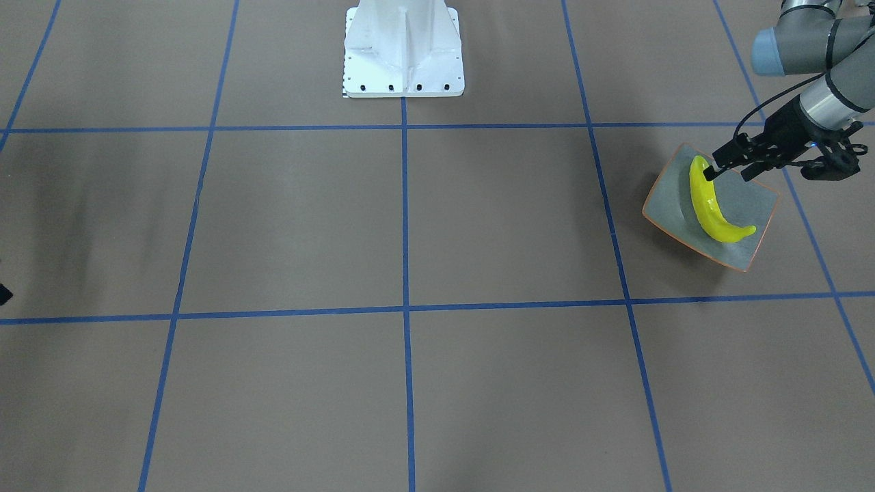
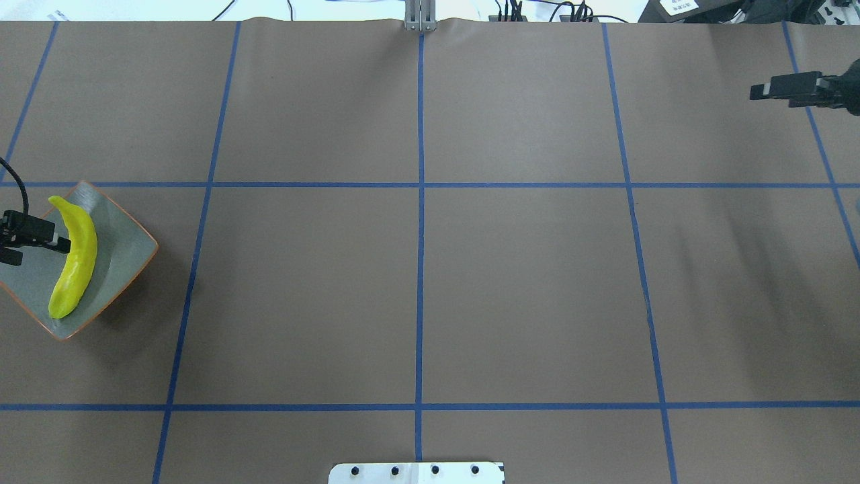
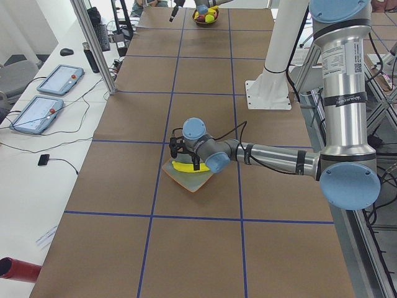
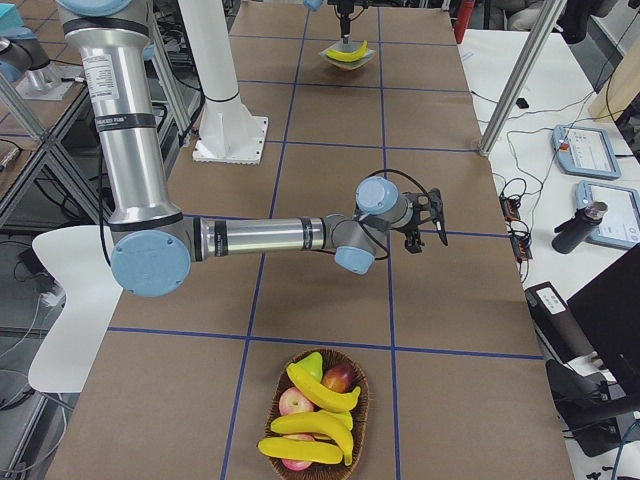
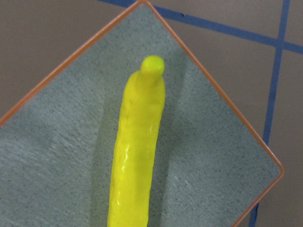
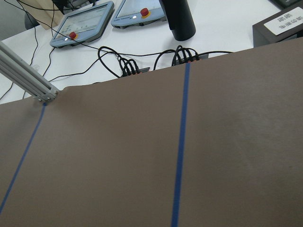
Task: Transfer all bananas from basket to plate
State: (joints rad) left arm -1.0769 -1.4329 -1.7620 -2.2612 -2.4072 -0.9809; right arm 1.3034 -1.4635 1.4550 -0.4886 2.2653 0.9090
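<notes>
One yellow banana lies along the grey-green plate with the orange rim, at the table's end on my left side. My left gripper hovers just over the banana's upper half, open, with its fingers on either side of it. In the left wrist view the banana rests on the plate. The basket at the other end holds three bananas. My right gripper hangs open and empty over bare table, well short of the basket.
Red apples share the basket. The white robot base stands at mid-table on the robot's side. A side table with tablets, cables and a metal post runs along the far edge.
</notes>
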